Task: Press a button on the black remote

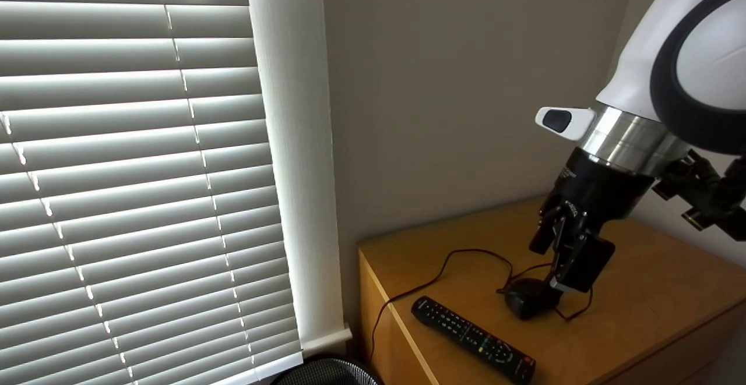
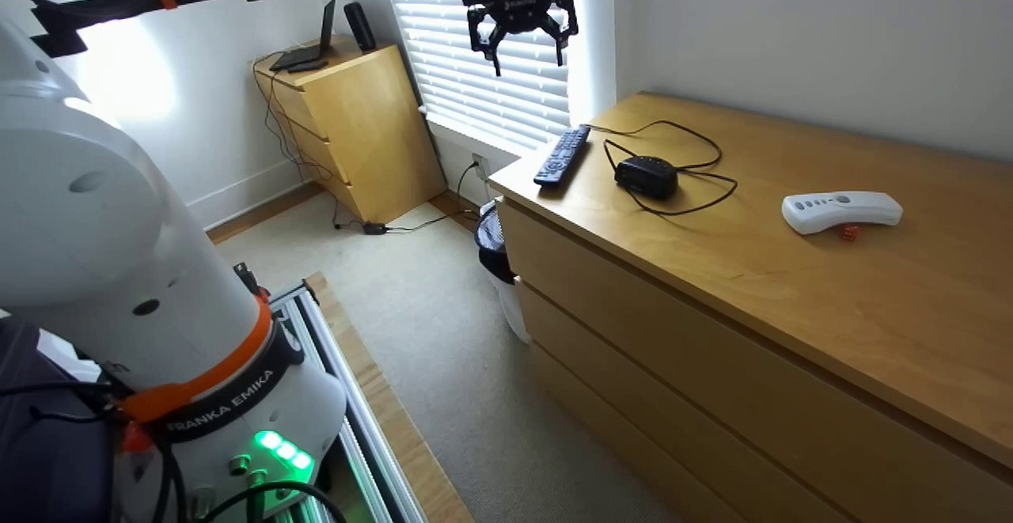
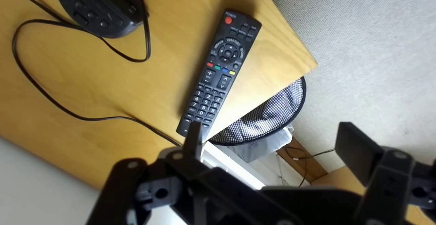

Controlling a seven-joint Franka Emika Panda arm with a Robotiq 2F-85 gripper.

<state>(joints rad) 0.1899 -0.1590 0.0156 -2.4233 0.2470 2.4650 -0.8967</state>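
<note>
The black remote lies flat, buttons up, near the corner of the wooden dresser top. It shows in both exterior views and in the wrist view. Its red power button, coloured buttons and number keys are visible in the wrist view. My gripper is open and empty, with its fingers wide apart. One finger covers a bit of the remote's lower end in the wrist view. In both exterior views the gripper hangs in the air above dresser height, apart from the remote.
A black corded device with a looped cable lies beside the remote. A white controller rests beside a small red cube on the dresser. A mesh basket stands below the dresser corner, by the window blinds.
</note>
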